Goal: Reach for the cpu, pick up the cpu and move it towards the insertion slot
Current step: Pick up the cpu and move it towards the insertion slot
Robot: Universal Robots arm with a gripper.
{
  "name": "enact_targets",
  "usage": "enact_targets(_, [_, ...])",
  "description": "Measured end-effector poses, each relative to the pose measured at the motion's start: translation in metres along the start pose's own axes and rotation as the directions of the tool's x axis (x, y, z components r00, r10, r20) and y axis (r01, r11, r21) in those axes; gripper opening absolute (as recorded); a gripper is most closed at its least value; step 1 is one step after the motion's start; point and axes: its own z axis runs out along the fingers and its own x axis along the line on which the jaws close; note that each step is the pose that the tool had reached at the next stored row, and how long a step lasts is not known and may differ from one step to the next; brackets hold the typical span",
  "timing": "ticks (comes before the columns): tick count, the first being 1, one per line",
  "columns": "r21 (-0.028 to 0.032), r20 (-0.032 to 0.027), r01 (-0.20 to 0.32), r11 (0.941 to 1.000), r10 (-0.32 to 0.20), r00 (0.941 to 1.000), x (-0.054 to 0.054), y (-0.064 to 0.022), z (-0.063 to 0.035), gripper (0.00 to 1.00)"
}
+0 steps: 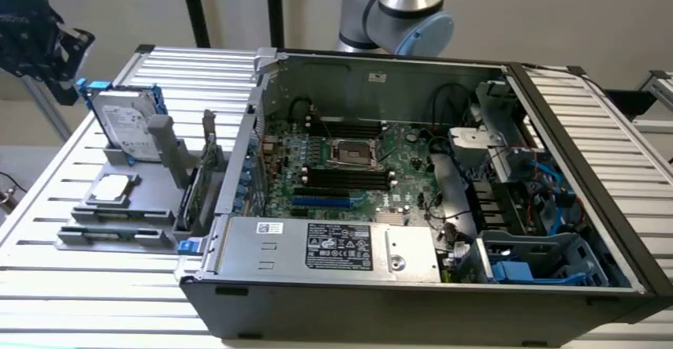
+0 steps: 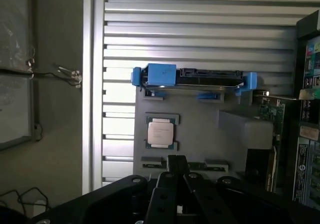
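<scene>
The cpu [image 1: 113,189] is a small square chip with a silvery top, lying flat in a holder on the grey fixture [image 1: 147,207] outside the computer case, on the exterior view's left. The wrist view shows the cpu [image 2: 160,132] well ahead of my gripper [image 2: 177,160], whose dark fingers meet at the tip, shut and holding nothing. My gripper's dark body [image 1: 42,38] hangs high above the table's far left corner, apart from the chip. The insertion slot [image 1: 352,154] is the dark square socket with a shiny bracket on the motherboard inside the open case.
A silver hard drive with blue rails [image 1: 126,124] stands upright at the back of the fixture, and a card [image 1: 205,160] stands on edge beside the case wall. The open computer case [image 1: 589,168] holds black memory slots, cables and a power supply [image 1: 336,246]. Slatted metal table underneath.
</scene>
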Motion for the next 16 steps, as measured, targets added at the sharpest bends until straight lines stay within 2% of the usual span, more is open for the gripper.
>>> enact_targets(2, [0.007, -0.0001, 0.001, 1.0, -0.001, 1.0, 0.0061, 0.0001, 0.0011, 0.11])
enact_targets(4, [0.0121, 0.0, 0.001, 0.9999, -0.001, 1.0, 0.0077, 0.0001, 0.0017, 0.11])
enact_targets(10, [0.0132, -0.0003, 0.003, 0.9999, -0.003, 1.0, 0.0091, 0.0007, 0.0016, 0.12])
enact_targets(11, [0.0132, -0.0002, 0.003, 0.9999, -0.003, 1.0, 0.0091, 0.0008, 0.0017, 0.18])
enact_targets(12, [0.0132, -0.0002, 0.003, 0.9999, -0.003, 1.0, 0.0091, 0.0009, 0.0017, 0.18])
enact_targets(14, [0.0132, -0.0002, 0.003, 0.9999, -0.003, 1.0, 0.0092, 0.0012, 0.0017, 0.3])
enact_targets(15, [0.0132, -0.0003, 0.003, 0.9999, -0.003, 1.0, 0.0092, 0.0014, 0.0017, 0.3])
enact_targets(16, [0.0132, -0.0002, 0.003, 0.9999, -0.003, 1.0, 0.0092, 0.0017, 0.0017, 0.36])
